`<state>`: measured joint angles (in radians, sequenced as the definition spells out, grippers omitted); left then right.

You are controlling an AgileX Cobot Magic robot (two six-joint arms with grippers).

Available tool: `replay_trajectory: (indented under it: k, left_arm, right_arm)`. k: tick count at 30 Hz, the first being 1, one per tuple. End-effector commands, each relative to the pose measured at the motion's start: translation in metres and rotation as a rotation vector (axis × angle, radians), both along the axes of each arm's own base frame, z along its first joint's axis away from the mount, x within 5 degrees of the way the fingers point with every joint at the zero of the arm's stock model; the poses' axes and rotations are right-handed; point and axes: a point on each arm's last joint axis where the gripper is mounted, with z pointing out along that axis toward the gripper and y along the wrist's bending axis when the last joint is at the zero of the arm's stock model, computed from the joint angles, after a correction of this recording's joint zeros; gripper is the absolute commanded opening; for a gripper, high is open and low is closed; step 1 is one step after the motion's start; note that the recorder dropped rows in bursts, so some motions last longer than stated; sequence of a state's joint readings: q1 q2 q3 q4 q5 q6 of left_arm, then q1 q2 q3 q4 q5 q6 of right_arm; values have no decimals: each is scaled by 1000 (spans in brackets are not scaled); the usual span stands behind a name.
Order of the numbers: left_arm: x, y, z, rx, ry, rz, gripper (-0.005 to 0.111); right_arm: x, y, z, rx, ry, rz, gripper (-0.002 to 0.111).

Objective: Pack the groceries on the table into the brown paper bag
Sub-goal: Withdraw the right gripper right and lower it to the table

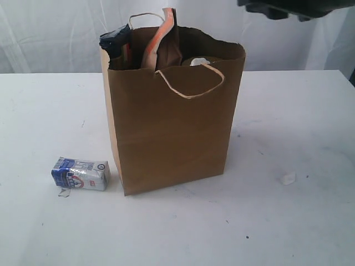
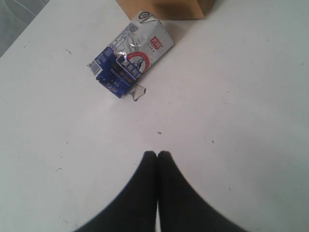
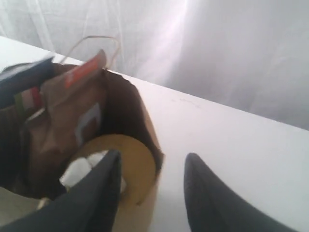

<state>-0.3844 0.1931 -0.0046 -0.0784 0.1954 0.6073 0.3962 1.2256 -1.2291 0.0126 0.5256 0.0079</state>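
Small blue-white carton (image 1: 80,173) beside brown paper bag (image 1: 172,133); left gripper (image 2: 157,153) clamped empty, right gripper (image 3: 154,154) parted in air clear of bag

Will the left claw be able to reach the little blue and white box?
Probably yes: the box lies on bare table ahead of the shut left claw, nothing between them.

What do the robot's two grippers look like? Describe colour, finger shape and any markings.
Both the left gripper and the right gripper have two plain matte black fingers, broad at the base and curving to narrow rounded tips. No cables or markings show.
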Motion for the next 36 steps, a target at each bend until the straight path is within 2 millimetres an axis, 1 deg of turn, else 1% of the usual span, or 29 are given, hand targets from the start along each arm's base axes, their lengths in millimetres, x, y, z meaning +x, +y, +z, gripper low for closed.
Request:
replay_trajectory:
  k: [1,8,12,15,19,21,25,30,32,36]
  left_arm:
    - [0,0,-1,-9,0,6,0]
    - [0,0,-1,-9,0,6,0]
    - [0,0,-1,-9,0,6,0]
    - [0,0,-1,-9,0,6,0]
    - [0,0,-1,-9,0,6,0]
    - [0,0,-1,-9,0,6,0]
    - [0,0,-1,-9,0,6,0]
    - [0,0,-1,-9,0,6,0]
    - [0,0,-1,-9,0,6,0]
    - [0,0,-1,-9,0,6,0]
  right_arm:
    - [-12,-28,-4,-53,67,-80,40]
    - [-22,-72,3,-50,102,-287,40]
    - [-25,-89,-4,-69,188,-365,40]
    - [-23,-92,-15,-100,291,-381,40]
    - [-14,-93,-40,-186,487,-357,40]
    - [-7,-92,-56,-233,580,-324,40]
    - [4,-85,-89,-222,678,-256,40]
    - [19,-76,-137,-190,780,-190,40]
    - [24,-76,-155,-199,815,-180,44]
    - [36,-75,-180,-209,868,-181,56]
